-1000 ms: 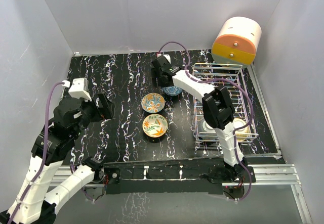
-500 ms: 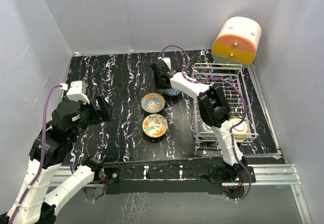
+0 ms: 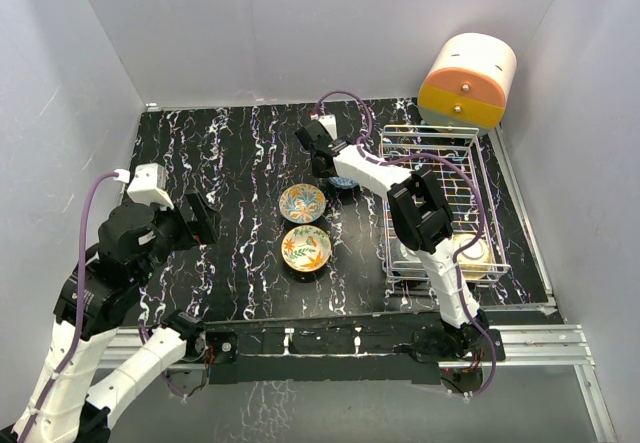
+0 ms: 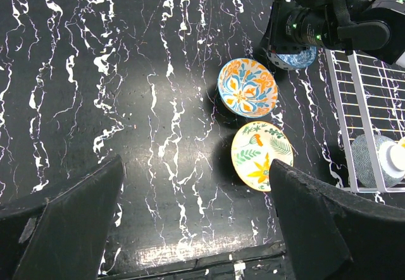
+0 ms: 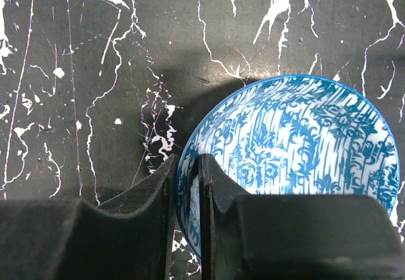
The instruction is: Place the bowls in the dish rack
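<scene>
My right gripper [image 5: 188,191] is shut on the left rim of a blue-and-white patterned bowl [image 5: 297,147], one finger inside and one outside. From above, that bowl [image 3: 346,181] sits on the black marble table just left of the white wire dish rack [image 3: 470,178]. An orange-and-blue bowl [image 3: 301,203] and a yellow floral bowl [image 3: 306,248] stand on the table, nearer the arms. Two bowls lie in the rack's near end, one [image 3: 409,252] upside down and one [image 3: 474,254] pale. My left gripper [image 4: 193,229] hangs open over bare table to the left, holding nothing.
An orange-and-cream cylindrical box [image 3: 467,80] sits behind the rack at the back right. White walls close in the table on three sides. The right arm's elbow [image 3: 418,213] hangs over the rack's left edge.
My right gripper has shut on the blue bowl's rim after standing open around it. The left arm has drifted slightly to the front and to the left.
</scene>
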You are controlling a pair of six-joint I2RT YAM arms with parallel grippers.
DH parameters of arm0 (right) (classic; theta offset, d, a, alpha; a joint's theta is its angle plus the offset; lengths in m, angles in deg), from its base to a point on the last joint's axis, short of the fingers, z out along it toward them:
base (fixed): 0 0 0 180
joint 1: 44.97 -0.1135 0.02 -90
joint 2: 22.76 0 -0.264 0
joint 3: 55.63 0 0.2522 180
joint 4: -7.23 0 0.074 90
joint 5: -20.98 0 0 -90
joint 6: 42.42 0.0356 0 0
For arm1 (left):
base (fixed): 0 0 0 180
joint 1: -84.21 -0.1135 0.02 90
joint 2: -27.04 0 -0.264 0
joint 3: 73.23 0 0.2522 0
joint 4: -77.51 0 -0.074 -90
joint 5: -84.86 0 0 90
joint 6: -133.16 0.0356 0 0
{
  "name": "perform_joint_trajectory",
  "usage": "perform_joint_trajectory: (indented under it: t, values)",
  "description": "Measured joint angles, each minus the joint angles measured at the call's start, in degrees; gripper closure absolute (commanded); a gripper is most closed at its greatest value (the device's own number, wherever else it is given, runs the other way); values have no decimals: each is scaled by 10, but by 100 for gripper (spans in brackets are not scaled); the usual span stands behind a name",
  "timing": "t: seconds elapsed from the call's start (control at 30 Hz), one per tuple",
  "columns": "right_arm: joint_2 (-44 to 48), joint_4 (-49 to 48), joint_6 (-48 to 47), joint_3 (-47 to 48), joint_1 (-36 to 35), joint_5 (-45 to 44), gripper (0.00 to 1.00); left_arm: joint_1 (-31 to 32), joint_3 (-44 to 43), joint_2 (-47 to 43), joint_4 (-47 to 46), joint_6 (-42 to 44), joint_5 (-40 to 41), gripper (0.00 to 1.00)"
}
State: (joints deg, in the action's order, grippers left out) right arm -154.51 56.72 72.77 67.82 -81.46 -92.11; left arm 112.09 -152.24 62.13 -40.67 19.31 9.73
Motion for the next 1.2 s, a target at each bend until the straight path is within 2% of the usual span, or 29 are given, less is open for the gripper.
perform_joint_trajectory:
  t: [0.07, 0.2, 0.43, 0.7, 0.87, 1.2]
  values:
    - [0, -1, -4, 0, 0, 0, 92, 0, 0, 0, 0, 0, 0, 3]
    - [2, -9, -13, -6, 0, 9, 92, 0, 0, -3, 0, -2, 0, 3]
    - [56, -54, -17, -73, 5, 64, 92, 0, 1, -13, 2, -3, 6, 3]
    - [155, -137, 17, -179, 26, 201, 92, 0, 1, -29, 4, -5, 11, 3]
    - [219, -203, 49, -258, 68, 279, 92, 0, 3, -31, 4, -8, 12, 3]
    - [283, -292, 98, -317, 124, 394, 92, 0, 7, -31, 4, -9, 11, 3]
